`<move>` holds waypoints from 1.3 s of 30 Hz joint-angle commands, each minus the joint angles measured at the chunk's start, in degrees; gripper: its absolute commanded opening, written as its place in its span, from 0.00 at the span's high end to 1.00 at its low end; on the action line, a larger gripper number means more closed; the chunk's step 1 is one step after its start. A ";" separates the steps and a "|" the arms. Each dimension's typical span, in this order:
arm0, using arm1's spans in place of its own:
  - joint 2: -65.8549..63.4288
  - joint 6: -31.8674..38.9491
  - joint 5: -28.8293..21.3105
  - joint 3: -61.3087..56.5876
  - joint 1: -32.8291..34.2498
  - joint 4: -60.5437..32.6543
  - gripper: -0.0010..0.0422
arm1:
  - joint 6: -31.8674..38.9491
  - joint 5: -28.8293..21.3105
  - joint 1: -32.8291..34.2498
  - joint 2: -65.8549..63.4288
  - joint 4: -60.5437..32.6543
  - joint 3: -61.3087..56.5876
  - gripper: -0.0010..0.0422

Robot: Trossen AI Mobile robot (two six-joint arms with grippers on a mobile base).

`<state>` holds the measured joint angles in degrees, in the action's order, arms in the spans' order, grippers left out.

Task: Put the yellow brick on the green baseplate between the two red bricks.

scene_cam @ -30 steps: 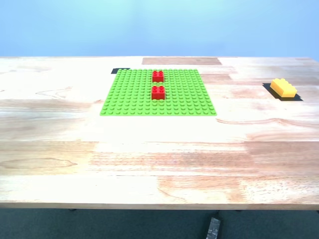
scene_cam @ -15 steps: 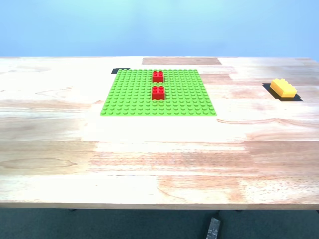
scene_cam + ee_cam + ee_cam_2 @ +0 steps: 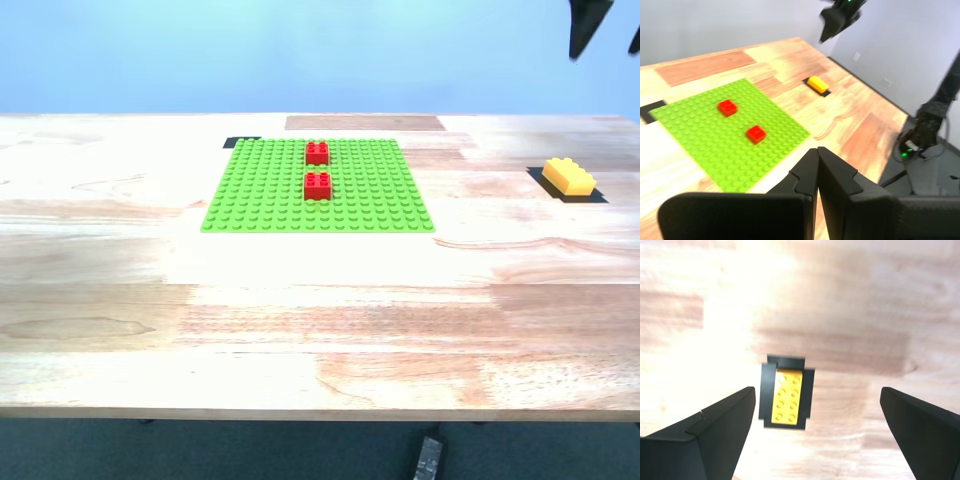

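Second hand (jaws wide), above yellow brick

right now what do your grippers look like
Both are matte black. My first gripper has thick angular fingers with stepped, faceted edges. My second gripper has broad wedge-shaped fingers tapering to blunt tips, one bearing a faint seam line. No cables or markings show.

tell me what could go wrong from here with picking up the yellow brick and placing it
My second gripper hangs open high above the yellow brick, so a drifting descent could knock it off its black patch. The gap between the two red bricks looks wide enough for it only if it is lined up well, so pressing down askew may jam or shift the green baseplate.
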<state>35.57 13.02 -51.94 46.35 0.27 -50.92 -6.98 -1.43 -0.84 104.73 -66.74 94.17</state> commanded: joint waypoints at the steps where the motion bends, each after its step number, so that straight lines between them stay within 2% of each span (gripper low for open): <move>1: 0.00 -0.13 0.50 0.59 -0.02 0.07 0.98 | -0.09 0.13 -0.22 -0.42 3.30 -6.12 0.21; 5: 0.00 -0.15 0.42 0.92 0.02 0.07 0.98 | 0.15 2.95 -0.20 -1.42 7.32 -12.81 0.26; 8: 0.00 -0.13 0.46 0.87 0.02 -0.22 0.98 | 0.26 3.10 -0.22 -2.08 10.62 -17.05 0.29; 17: -0.13 0.46 0.46 0.87 0.02 -1.38 0.98 | 1.14 4.09 -0.22 -2.69 17.99 -24.90 0.29; 32: -0.11 1.86 0.48 2.29 0.31 -3.17 0.98 | 0.68 4.28 -0.87 1.22 21.46 -27.34 0.29; 39: -0.15 3.45 0.48 1.68 0.37 -5.35 0.98 | 0.79 4.07 -1.33 1.36 22.60 -27.39 0.37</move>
<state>35.42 15.46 -51.46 48.23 0.64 -55.83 -6.28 2.94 -2.20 106.37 -44.29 66.74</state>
